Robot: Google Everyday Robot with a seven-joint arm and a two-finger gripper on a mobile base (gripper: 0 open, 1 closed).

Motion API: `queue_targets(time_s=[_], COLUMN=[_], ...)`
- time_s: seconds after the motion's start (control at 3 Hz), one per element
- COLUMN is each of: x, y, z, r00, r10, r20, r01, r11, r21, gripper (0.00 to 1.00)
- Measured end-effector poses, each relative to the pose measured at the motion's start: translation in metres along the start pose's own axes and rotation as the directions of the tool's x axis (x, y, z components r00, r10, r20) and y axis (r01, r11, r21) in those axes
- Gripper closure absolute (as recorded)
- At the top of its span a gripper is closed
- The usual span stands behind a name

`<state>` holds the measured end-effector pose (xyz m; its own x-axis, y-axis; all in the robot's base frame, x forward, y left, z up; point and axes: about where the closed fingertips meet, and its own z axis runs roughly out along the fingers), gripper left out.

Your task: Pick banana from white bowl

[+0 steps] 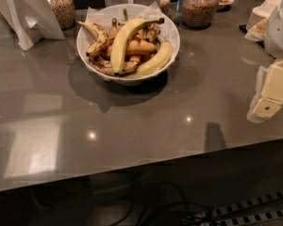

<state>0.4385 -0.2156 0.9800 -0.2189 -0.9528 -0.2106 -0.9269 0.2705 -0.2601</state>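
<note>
The banana (124, 40) is long, strongly curved and pale greenish yellow with a dark stem, and it lies on top of the pile in the white bowl (90, 56). The bowl is wide, round, lined with white paper, and stands at the back middle of the grey counter. A shorter plain yellow banana (154, 60) lies at the bowl's right side, and several brown-spotted bananas (99, 39) lie under and beside the long one. My gripper (270, 95) is at the right edge, well right of the bowl and apart from it.
Glass jars of grain stand at the back left (60, 4) and back right (197, 6). White paper stands (26, 13) sit at the far left. A white arm part (280, 25) is at the upper right. The counter's front edge (132, 166) runs across below.
</note>
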Motion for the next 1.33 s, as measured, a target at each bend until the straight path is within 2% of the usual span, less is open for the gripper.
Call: queue_targets(time_s=[0.33,0.67,1.0,1.33], x=[0.000,-0.012,-0.039,-0.076], y=[0.000,-0.011,-0.033,-0.055], z=[0.000,0.001,-0.001,-0.002], r00=[1.000,0.997,0.973,0.918], r10=[0.000,-0.059,-0.183,-0.334], r20=[0.000,0.048,0.137,0.216], r01=[0.000,0.057,0.165,0.291], r11=[1.0000,0.9971,0.9769,0.9338], r21=[0.000,0.051,0.136,0.208], gripper=[0.00,0.00,0.00,0.00])
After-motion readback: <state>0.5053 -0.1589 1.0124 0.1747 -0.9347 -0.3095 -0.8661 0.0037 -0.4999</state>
